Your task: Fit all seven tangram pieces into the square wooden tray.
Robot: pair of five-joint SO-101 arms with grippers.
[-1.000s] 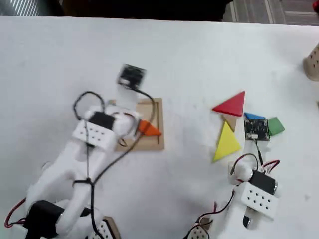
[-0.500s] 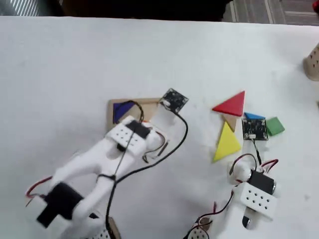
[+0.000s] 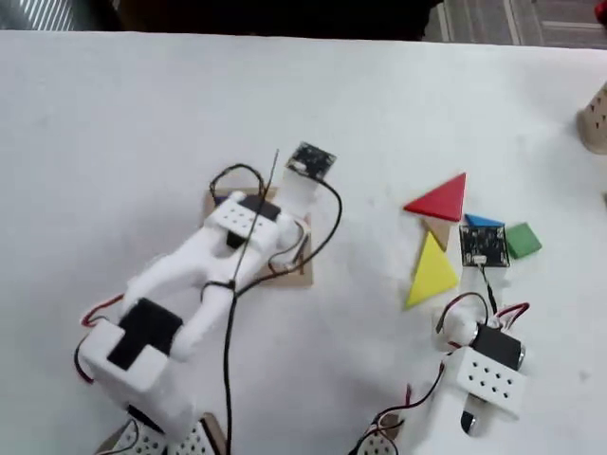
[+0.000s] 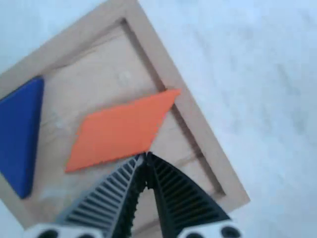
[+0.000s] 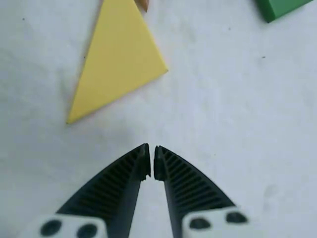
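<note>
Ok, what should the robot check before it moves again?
1. Orange piece flat in tray: not ok, one corner lies over the rim.
2. Blue triangle in tray: ok.
3. Left gripper free: ok, shut on nothing.
4. Right gripper free: ok, shut on nothing.
5. Yellow triangle uncovered for picking: ok.
6. All pieces in: not ok, the yellow triangle, red triangle and green piece are outside.
</note>
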